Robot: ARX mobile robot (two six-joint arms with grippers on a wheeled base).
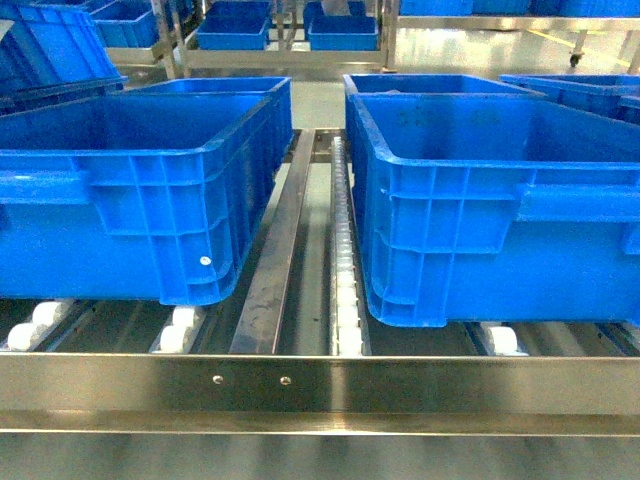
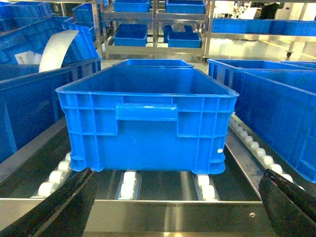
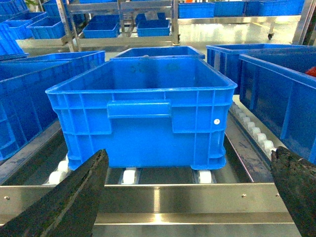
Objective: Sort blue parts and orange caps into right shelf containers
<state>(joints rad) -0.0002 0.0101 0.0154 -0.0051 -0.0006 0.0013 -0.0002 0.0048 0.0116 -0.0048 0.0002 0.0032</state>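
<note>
Two large blue crates, the shelf containers, stand side by side on a roller shelf: one on the left (image 1: 140, 210) and one on the right (image 1: 500, 220). No blue parts or orange caps show in any view. Neither gripper appears in the head view. In the left wrist view my left gripper (image 2: 177, 173) is open with nothing between its black fingers (image 2: 64, 202), facing the handle side of a crate (image 2: 148, 138). In the right wrist view my right gripper (image 3: 189, 153) is also open and empty, facing another crate (image 3: 140, 133). From here both crate interiors look empty.
A steel front rail (image 1: 320, 385) runs across the shelf edge, with white rollers (image 1: 345, 300) and a steel divider (image 1: 275, 270) between the crates. More blue crates flank both sides, and racks with trays (image 1: 235, 35) stand behind. A red-orange speck (image 3: 311, 72) shows at the right edge.
</note>
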